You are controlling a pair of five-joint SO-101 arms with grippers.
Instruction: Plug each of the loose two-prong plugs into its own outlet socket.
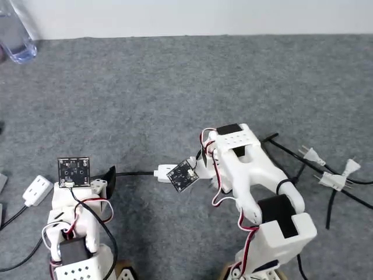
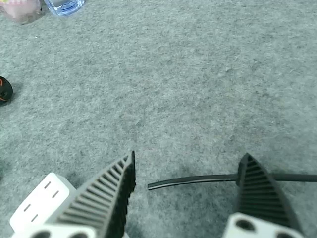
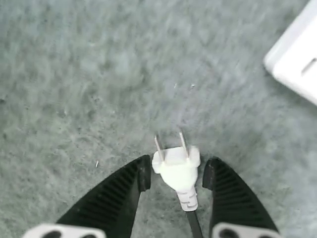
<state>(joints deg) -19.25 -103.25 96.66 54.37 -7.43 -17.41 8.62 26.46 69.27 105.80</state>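
White two-prong plug [image 3: 177,166] lies on the grey carpet [image 3: 74,74] right between the jaws of your right gripper [image 3: 177,165], prongs pointing away. There's a slim gap on either side, so I read the pincer as open, not clamped. You're at the pick-up step for this one. An outlet socket [image 3: 294,54] waits near, ahead and off to one side. The next move calls for closing on the plug body, lifting, and squaring the prongs to the slots. Your left gripper [image 2: 188,159] is spread wide and holds nothing, with an outlet block [image 2: 39,203] just beside one jaw. Another loose plug [image 1: 312,156] waits well apart.
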